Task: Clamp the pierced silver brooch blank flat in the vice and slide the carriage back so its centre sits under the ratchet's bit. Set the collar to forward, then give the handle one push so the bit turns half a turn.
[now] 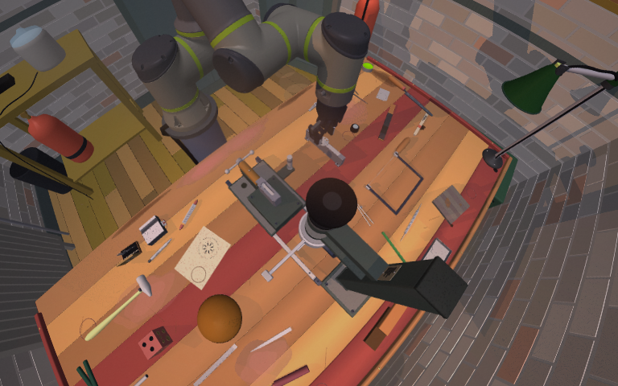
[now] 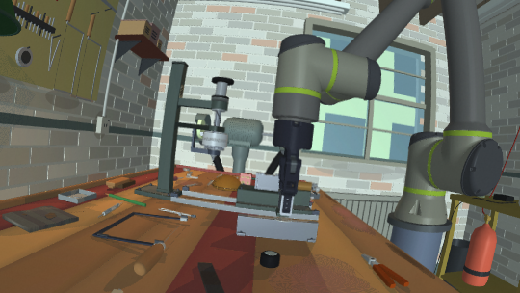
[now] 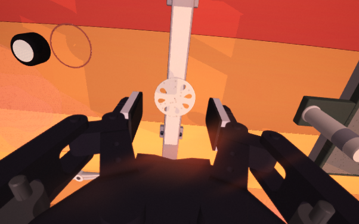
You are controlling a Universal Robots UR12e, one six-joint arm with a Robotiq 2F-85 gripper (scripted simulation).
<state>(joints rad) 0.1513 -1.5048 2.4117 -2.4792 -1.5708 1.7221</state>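
At the far end of the bench the pierced silver brooch blank (image 3: 174, 99), a small round disc with several holes, lies on a pale grey stand (image 1: 331, 150). My gripper (image 3: 174, 111) is lowered over the disc, open and empty, with the disc between its fingers. The vice on its carriage (image 1: 265, 191) sits nearer the bench middle, on a rail that runs under the ratchet drill (image 1: 331, 203). The drill hangs from a dark green column and arm (image 1: 401, 283). An orange-handled tool (image 1: 249, 172) lies on the vice. The bit and collar (image 2: 214, 140) show in the second side camera.
Behind the work are a brick wall and a window. A black roll (image 1: 355, 128) lies close to the stand. A piercing saw frame (image 1: 401, 182), files, a paper pattern (image 1: 203, 256), a hammer (image 1: 119, 307), an orange ball (image 1: 219, 318) and a green lamp (image 1: 533, 86) are spread across the bench.
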